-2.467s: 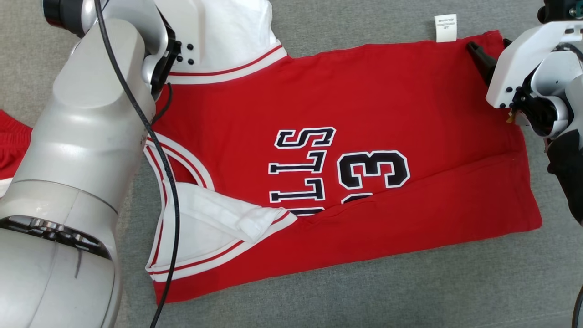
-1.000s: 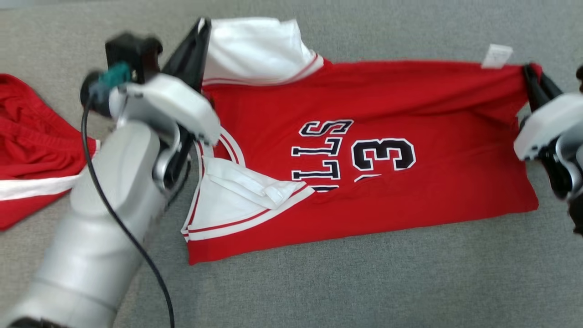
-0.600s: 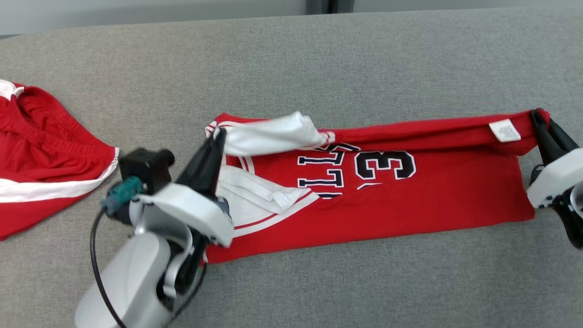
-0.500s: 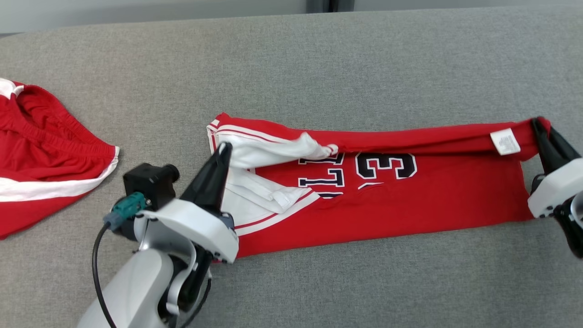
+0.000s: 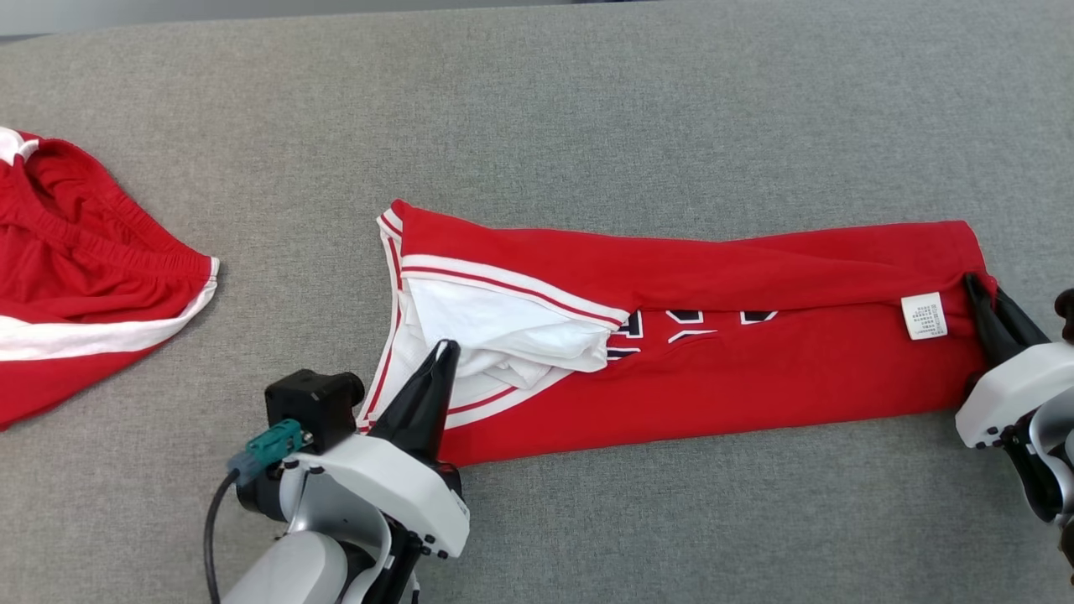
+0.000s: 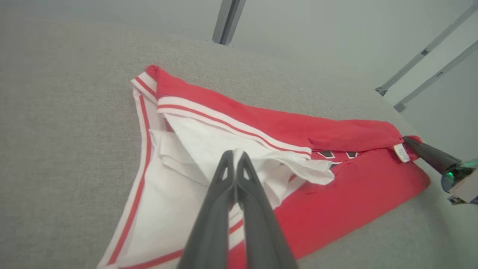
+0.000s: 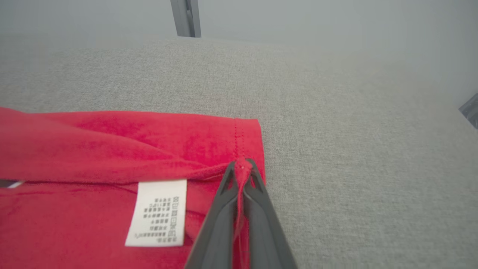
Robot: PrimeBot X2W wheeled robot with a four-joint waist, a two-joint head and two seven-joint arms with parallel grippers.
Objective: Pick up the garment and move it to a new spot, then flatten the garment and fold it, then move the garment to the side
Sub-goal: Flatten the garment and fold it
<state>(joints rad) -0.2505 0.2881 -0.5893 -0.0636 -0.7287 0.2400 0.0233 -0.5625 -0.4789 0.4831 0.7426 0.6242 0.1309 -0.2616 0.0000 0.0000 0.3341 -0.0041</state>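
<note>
Grey table (image 5: 587,101) under me, jersey (image 5: 713,394) lying mid-table folded lengthwise, my left gripper (image 5: 445,348) pinched shut on its white armhole end, right gripper (image 5: 972,281) clamping the hem corner: first fold looks done, cross fold and the move aside yet to come.

The red garment (image 5: 738,394) lies folded lengthwise in a long band on the grey surface. Its white-trimmed armhole end is bunched at the left. A white care label shows near its right end.

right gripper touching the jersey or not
Touching. The right wrist view shows the right gripper shut on the jersey, red hem pinched between its jaws.
</note>
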